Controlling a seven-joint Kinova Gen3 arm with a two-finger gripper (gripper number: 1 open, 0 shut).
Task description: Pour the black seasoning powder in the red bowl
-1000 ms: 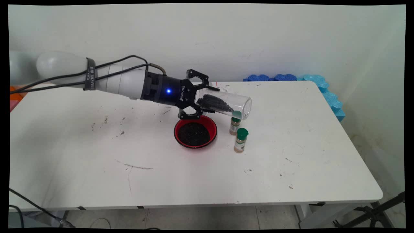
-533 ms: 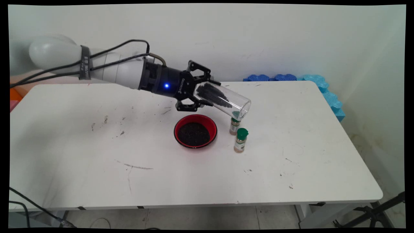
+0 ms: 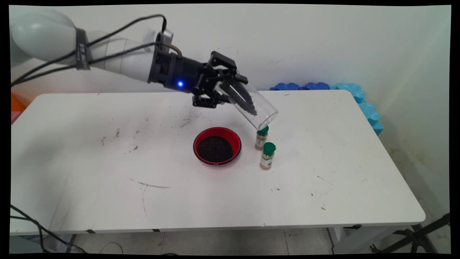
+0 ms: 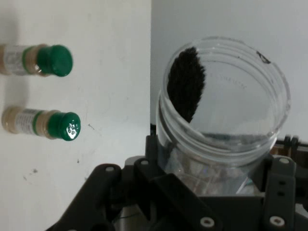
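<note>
The black two-finger gripper (image 3: 227, 91) squeezes tight around the mouth end of a clear round plastic jar (image 3: 251, 106). The jar hangs high over the white table (image 3: 359, 172), tipped with its closed bottom pointing down. Dark black grains (image 4: 185, 86) sit inside it. The bottom is just above two small spice bottles with green caps (image 3: 265, 149), not above the red round bowl of black grains (image 3: 216, 145) beside them. To pour well, I think the jar's mouth should be right over the bowl.
</note>
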